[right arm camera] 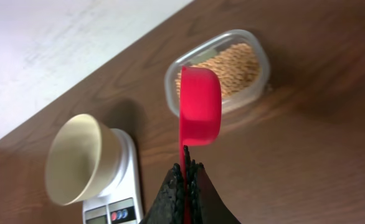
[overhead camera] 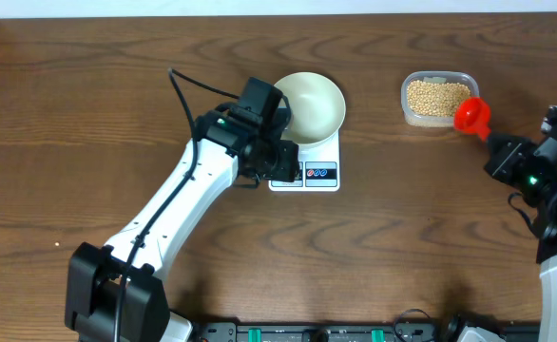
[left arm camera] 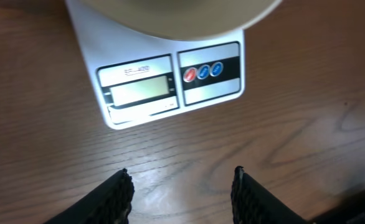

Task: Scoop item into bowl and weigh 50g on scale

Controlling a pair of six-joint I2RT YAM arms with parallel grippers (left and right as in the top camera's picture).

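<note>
The white bowl [overhead camera: 309, 104] stands empty on the white scale [overhead camera: 318, 174]; both also show in the right wrist view, the bowl [right arm camera: 76, 158] on the scale [right arm camera: 117, 208]. The beans [overhead camera: 435, 96] fill a clear tub [overhead camera: 421, 118] at the back right, also seen in the right wrist view [right arm camera: 235, 59]. My left gripper [left arm camera: 181, 180] is open and empty over the wood just in front of the scale's display [left arm camera: 142, 90]. My right gripper [right arm camera: 186, 169] is shut on the handle of a red scoop [right arm camera: 199, 109], held beside the tub; the scoop [overhead camera: 471, 115] looks empty.
The scale's three small round buttons [left arm camera: 202, 72] sit right of the display. The left arm [overhead camera: 179, 204] crosses the table's left middle. The table's far edge meets a white wall [right arm camera: 58, 43].
</note>
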